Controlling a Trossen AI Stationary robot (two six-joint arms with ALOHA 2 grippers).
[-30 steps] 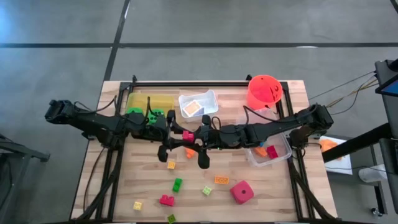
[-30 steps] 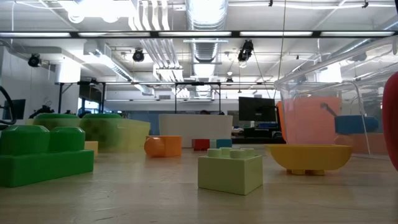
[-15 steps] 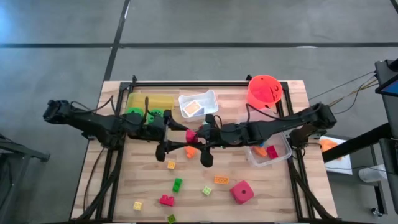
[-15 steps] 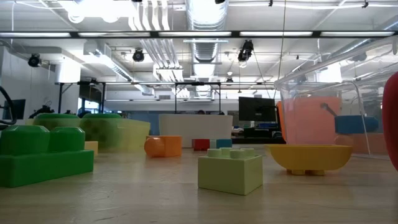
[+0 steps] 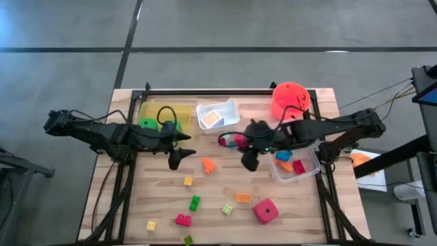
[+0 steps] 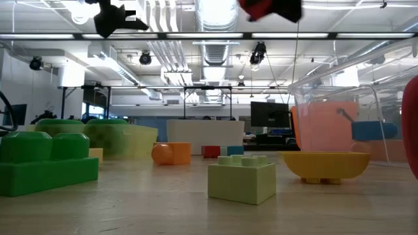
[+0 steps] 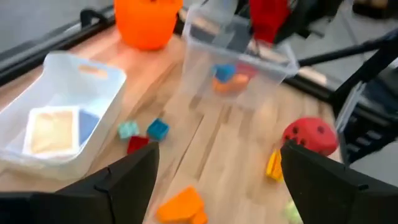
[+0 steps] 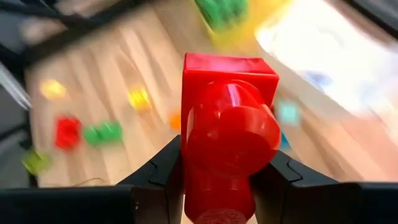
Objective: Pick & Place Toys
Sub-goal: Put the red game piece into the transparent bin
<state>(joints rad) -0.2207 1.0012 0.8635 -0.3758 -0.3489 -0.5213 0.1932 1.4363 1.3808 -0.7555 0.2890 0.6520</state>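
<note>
Both arms had pulled apart since a moment earlier, when their grippers met nose to nose over the middle of the table. The right gripper [image 5: 228, 141] had swung back toward its own side and now hung near the white tray [image 5: 231, 108], clenched on a red brick [image 8: 227, 124] that its wrist view showed squarely pinched between the two fingers. The left gripper [image 5: 179, 152] had drawn back the other way with its fingers spread wide and nothing between them, hovering beside the yellow tray [image 5: 164, 110] with an orange brick [image 5: 207, 165] lying near it on the table [image 5: 218, 225].

That looked like a handover just completed: the left had let go and the right now carried the brick, probably toward the clear tray [image 5: 312, 164] on its side, which already held a few bricks.

From above, the red brick was hard to pick out against the dark gripper; the right wrist view made the hold plain. The left wrist view showed its own empty fingers [image 7: 115, 180], the pink-red die [image 7: 310, 136] and the orange bucket [image 7: 147, 20] beyond. At table height, only a red scrap of the carried brick and the dark fingers of both grippers showed at the upper edge, above a pale green brick [image 6: 242, 177] standing on the boards.
</note>
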